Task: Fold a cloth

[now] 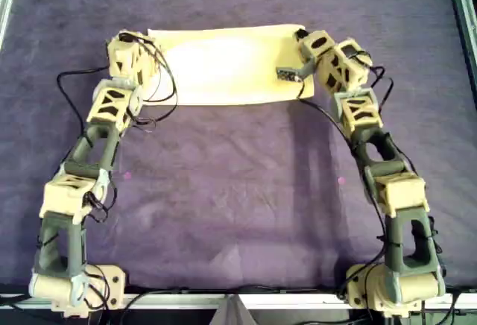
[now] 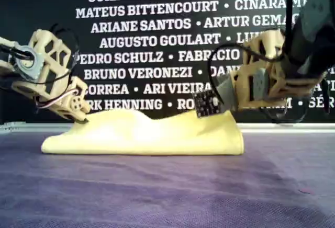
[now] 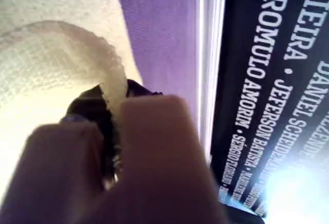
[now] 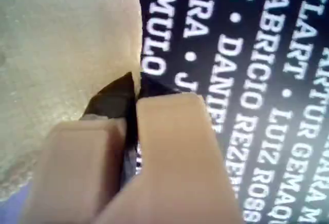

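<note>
The cloth (image 1: 223, 64) lay on the purple counter (image 1: 238, 191) toward its far side in the overhead view, already doubled into a long band, with a rounded fold running along the edge nearest the exterior camera. In the first wrist view my first end effector (image 3: 114, 131) was pinching a scalloped edge of the cloth between its 2 fingers, a loop of fabric arching up above them. In the second wrist view my second end effector (image 4: 134, 93) had its fingers pressed together on a cloth edge, with the lettered banner (image 2: 167, 40) behind it. Both wrist views showed much the same thing at the fingers, so I could not tell which arm was mine first and which second in the wider views; there, 1 arm (image 1: 123, 60) held the band's left end and the other arm (image 1: 328, 64) its right end. The band's upper layer humped slightly near the exterior view's left. I judged the first fold to be at the laying-down stage, roughly halfway through the task. The next move likely called for lowering both held corners level onto the under layer, aligning edges, then letting go without dragging the thin fabric.
</note>
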`<state>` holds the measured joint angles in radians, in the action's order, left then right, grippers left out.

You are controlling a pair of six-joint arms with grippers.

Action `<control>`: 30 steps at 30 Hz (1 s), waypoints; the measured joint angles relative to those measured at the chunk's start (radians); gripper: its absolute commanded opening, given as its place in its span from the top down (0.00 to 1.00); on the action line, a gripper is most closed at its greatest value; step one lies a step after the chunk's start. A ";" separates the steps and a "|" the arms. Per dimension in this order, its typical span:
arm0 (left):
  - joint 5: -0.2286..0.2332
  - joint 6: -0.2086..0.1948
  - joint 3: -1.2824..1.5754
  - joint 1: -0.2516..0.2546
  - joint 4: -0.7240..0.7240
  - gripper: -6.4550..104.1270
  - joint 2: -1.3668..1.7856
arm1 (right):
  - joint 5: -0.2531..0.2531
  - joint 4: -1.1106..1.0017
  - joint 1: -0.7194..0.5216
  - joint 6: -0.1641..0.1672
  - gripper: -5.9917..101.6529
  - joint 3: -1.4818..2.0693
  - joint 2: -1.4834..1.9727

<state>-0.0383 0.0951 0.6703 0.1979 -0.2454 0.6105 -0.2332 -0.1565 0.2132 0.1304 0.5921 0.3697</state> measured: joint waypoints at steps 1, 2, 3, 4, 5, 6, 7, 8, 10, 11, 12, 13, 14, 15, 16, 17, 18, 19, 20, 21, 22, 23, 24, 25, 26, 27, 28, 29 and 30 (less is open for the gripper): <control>0.000 0.000 -0.002 0.000 0.000 0.85 -0.008 | 0.002 0.000 -0.002 0.000 0.88 0.000 -0.008; -0.002 0.000 -0.002 0.000 0.000 0.81 -0.012 | 0.003 0.000 -0.002 0.000 0.86 0.000 -0.011; -0.003 0.000 -0.002 0.000 0.000 0.75 -0.015 | 0.002 0.000 -0.003 0.000 0.82 0.000 -0.012; -0.003 0.000 -0.002 0.000 0.000 0.69 -0.018 | 0.002 0.000 -0.005 0.000 0.79 0.000 -0.012; -0.003 0.000 -0.002 0.000 0.000 0.62 -0.018 | -0.002 0.000 -0.005 0.000 0.76 -0.002 -0.012; -0.003 0.000 -0.002 0.000 0.000 0.55 -0.018 | -0.005 0.000 -0.006 0.000 0.73 -0.002 -0.012; -0.003 0.000 -0.002 0.000 0.000 0.50 -0.018 | -0.005 0.000 -0.006 0.000 0.71 -0.002 -0.012; -0.003 0.000 -0.002 0.000 0.000 0.43 -0.018 | -0.005 0.000 -0.006 0.000 0.68 -0.002 -0.012; -0.005 0.000 -0.003 0.000 0.000 0.35 -0.031 | -0.005 0.000 -0.008 0.000 0.65 -0.002 -0.012; -0.005 0.000 -0.003 0.000 0.000 0.31 -0.035 | -0.002 0.000 -0.009 0.000 0.63 -0.002 -0.012; -0.005 0.000 -0.003 0.000 0.000 0.27 -0.043 | -0.002 0.000 -0.014 0.000 0.62 -0.002 -0.012; -0.005 0.000 -0.003 0.000 0.000 0.25 -0.048 | -0.002 0.000 -0.020 0.000 0.61 -0.002 -0.012; -0.005 0.000 -0.003 0.000 0.000 0.22 -0.051 | -0.002 0.000 -0.026 0.000 0.60 -0.002 -0.012; -0.005 0.000 -0.003 0.000 0.000 0.20 -0.051 | -0.002 0.000 -0.032 -0.003 0.59 -0.002 -0.012; -0.005 0.000 -0.003 0.000 0.000 0.18 -0.051 | -0.002 0.000 -0.037 -0.003 0.58 -0.002 -0.012; -0.005 0.000 -0.003 0.000 0.000 0.17 -0.051 | -0.002 0.000 -0.040 -0.003 0.57 -0.002 -0.012; -0.005 0.000 -0.003 0.000 0.000 0.16 -0.051 | -0.002 0.000 -0.040 -0.003 0.56 -0.002 -0.012; -0.005 0.000 -0.003 0.000 0.000 0.16 -0.051 | -0.002 0.000 -0.040 -0.003 0.55 -0.002 -0.012; -0.005 0.000 -0.003 0.000 0.000 0.15 -0.051 | -0.002 0.000 -0.040 -0.003 0.55 -0.002 -0.012; -0.005 0.000 -0.003 0.000 0.000 0.15 -0.051 | -0.002 0.000 -0.037 -0.003 0.54 -0.002 -0.012; -0.005 0.000 -0.003 0.000 -0.003 0.16 -0.051 | -0.002 0.000 -0.034 -0.003 0.55 -0.002 -0.012; -0.005 0.000 -0.003 -0.002 -0.003 0.16 -0.051 | -0.002 0.000 -0.032 -0.003 0.55 -0.002 -0.012; -0.008 0.000 -0.003 -0.006 -0.003 0.16 -0.051 | -0.002 0.000 -0.032 -0.003 0.55 -0.002 -0.012; -0.006 0.000 -0.003 -0.012 -0.003 0.16 -0.051 | -0.002 0.000 -0.032 -0.003 0.55 -0.002 -0.012; -0.003 0.000 -0.003 -0.023 -0.003 0.16 -0.051 | -0.005 0.000 -0.032 -0.003 0.55 -0.002 -0.012; -0.002 0.000 -0.003 -0.038 -0.005 0.16 -0.048 | -0.005 0.000 -0.034 -0.003 0.55 -0.002 -0.005; -0.002 0.000 -0.002 -0.054 -0.012 0.16 -0.035 | -0.005 0.000 -0.038 -0.003 0.55 0.000 0.011; -0.002 0.000 0.002 -0.069 -0.032 0.16 -0.014 | -0.006 0.000 -0.044 -0.003 0.55 0.000 0.025; -0.002 0.000 0.015 -0.086 -0.058 0.16 0.018 | -0.008 0.011 -0.052 -0.003 0.55 0.003 0.052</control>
<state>-0.0399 0.0951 0.6857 0.1120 -0.3037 0.6289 -0.2408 -0.1457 0.1611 0.1273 0.5952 0.4218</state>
